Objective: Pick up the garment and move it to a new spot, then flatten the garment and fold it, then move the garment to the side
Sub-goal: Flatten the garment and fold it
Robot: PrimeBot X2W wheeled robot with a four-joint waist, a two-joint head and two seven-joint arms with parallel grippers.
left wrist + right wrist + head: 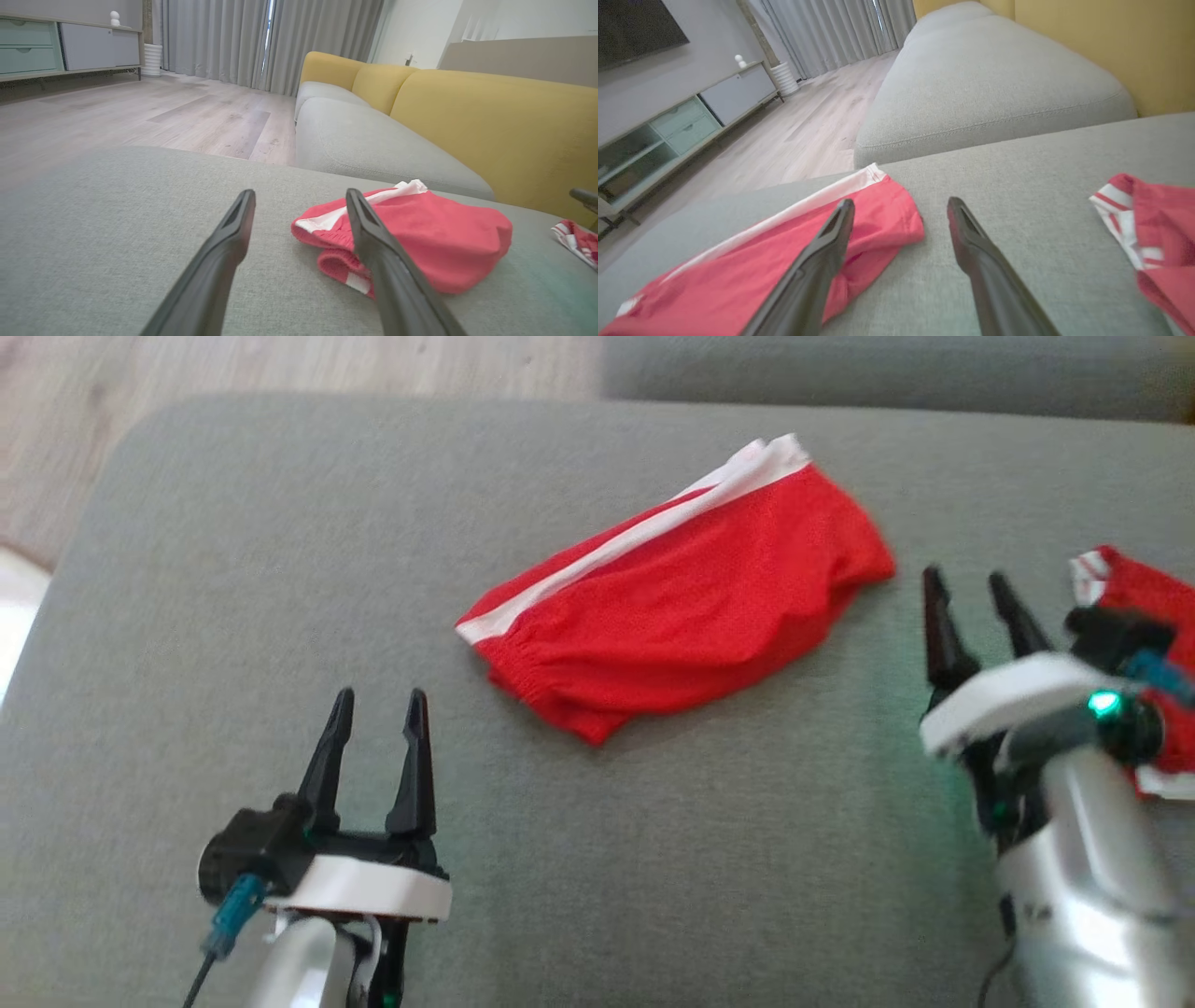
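Four entries, left to right.
1. Left gripper [380, 700], at 7 o'clock of entry 2: fingers spread, holding nothing, pointed toward 12 over bare grey sofa cushion [233, 569].
2. Red garment [691, 607] with white band, mid-cushion: lay doubled over and rumpled, long axis running 8 to 2 o'clock. Such a lie fitted either a loose fold already made or a heap due for flattening.
3. Right gripper [966, 581], at 3 o'clock of entry 2: fingers spread, empty. The pair flanked the cloth, probably so each could take an end.
4. Second red-and-white garment [1144, 588], farther toward 3 o'clock, lying apart.
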